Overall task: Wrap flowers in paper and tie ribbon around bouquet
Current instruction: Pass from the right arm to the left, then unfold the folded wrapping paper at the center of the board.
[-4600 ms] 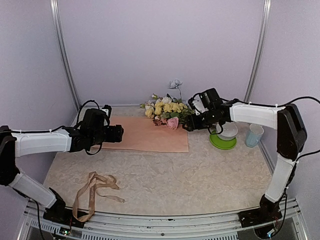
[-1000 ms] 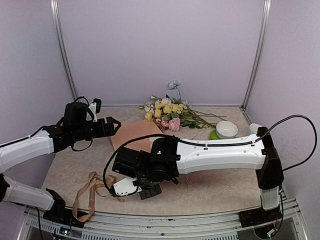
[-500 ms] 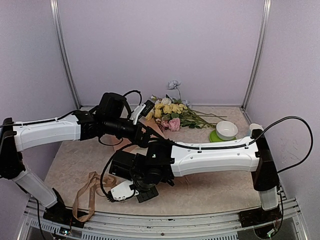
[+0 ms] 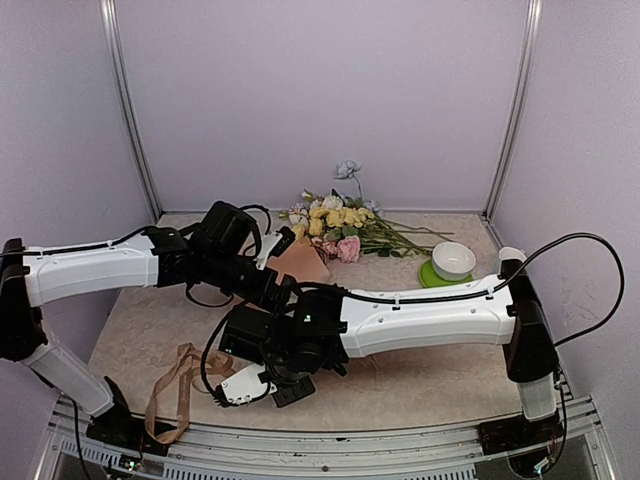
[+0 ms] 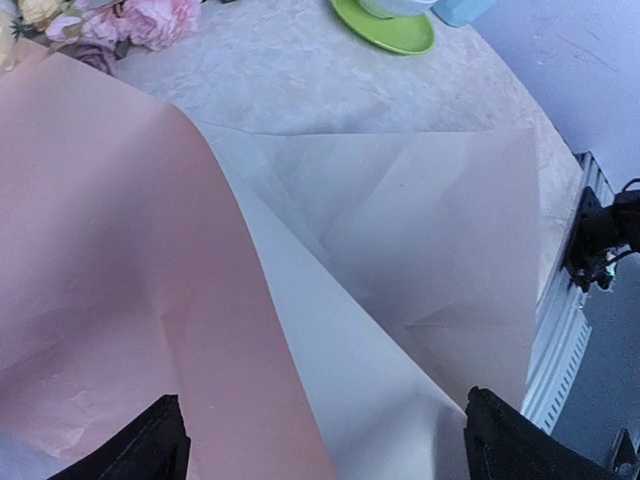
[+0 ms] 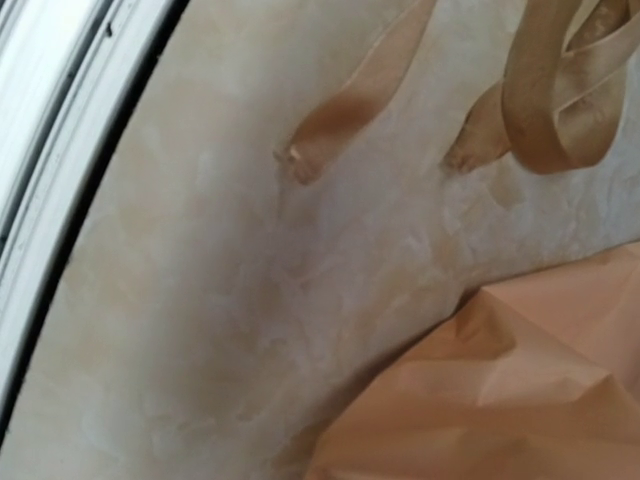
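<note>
Tabletop point(image 5: 300, 80), paper point(image 5: 120, 250) under left gripper point(image 5: 330, 445)

The paper point(image 5: 110, 270) is peach-pink on one face and a paler greyish white on the other. The flowers point(image 4: 335, 222) mix yellow, pink, white and pale blue blooms over thin green stems, and the ribbon point(image 6: 545, 110) is a beige-tan slightly darker than the sheet. The table point(image 4: 430, 370) is cream with a faint mottled, marble-like pattern, the plate point(image 5: 385, 30) lime green, the bowl point(image 4: 453, 259) white and the cup point(image 5: 455, 8) pale blue, while the left arm point(image 4: 90, 272) and right arm point(image 4: 430, 315) are white with black joints and cables against plain lilac walls point(image 4: 320, 90).
</note>
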You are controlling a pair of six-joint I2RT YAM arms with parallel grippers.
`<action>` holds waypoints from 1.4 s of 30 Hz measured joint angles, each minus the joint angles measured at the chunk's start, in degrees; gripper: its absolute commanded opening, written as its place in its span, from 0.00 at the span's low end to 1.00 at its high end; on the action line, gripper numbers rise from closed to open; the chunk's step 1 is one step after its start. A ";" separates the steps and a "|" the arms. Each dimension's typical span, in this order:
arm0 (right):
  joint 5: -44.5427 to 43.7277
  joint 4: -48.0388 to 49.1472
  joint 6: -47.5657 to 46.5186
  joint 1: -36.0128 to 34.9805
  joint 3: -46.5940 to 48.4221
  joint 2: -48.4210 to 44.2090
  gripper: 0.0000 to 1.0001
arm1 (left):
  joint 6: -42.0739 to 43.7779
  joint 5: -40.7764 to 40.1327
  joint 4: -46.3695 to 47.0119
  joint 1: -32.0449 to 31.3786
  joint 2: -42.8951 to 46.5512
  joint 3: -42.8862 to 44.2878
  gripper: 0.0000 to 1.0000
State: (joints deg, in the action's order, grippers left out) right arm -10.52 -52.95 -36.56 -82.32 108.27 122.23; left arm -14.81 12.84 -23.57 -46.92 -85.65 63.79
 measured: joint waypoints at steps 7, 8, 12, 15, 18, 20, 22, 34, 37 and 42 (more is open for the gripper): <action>-1.03 1.25 -0.20 0.00 -1.20 -0.11 0.00 | -4.37 12.35 7.34 -0.33 3.54 -6.12 0.50; -1.11 1.40 -0.20 0.00 -1.36 -0.11 0.00 | -4.85 13.57 7.78 -0.39 3.82 -6.14 0.36; -1.42 2.25 -0.13 0.00 -1.86 -0.15 0.00 | -5.51 16.92 8.96 -0.48 4.92 -6.47 0.00; -2.12 3.63 0.26 0.00 -2.49 -0.35 0.33 | -5.53 16.92 9.07 -0.48 5.92 -7.23 0.00; -2.84 5.64 1.20 0.00 -4.50 -1.66 0.88 | -5.51 14.82 9.11 -0.22 7.67 -8.37 0.00; -3.85 7.72 2.25 0.00 -7.82 -4.20 1.00 | -5.53 12.37 9.03 0.37 9.49 -9.29 0.00; -4.20 9.77 3.52 0.02 -11.26 -7.63 1.00 | -5.55 9.25 9.07 0.96 11.45 -10.36 0.00; 31.95 33.88 26.34 24.33 -41.94 -45.62 1.00 | -5.84 -5.79 11.78 1.95 26.86 -19.19 0.00; 35.65 39.60 36.87 36.00 -47.63 -46.47 0.92 | -5.97 -8.31 11.52 1.95 28.37 -19.19 0.00; 27.50 36.15 49.05 41.94 -42.64 -34.29 0.83 | -9.03 -14.51 10.21 1.95 32.61 -20.28 0.00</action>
State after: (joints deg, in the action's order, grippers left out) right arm 16.97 -16.80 12.49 -40.38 65.63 87.94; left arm -23.83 -1.67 -13.37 -44.97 -53.04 43.51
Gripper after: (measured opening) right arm 0.850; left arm 0.007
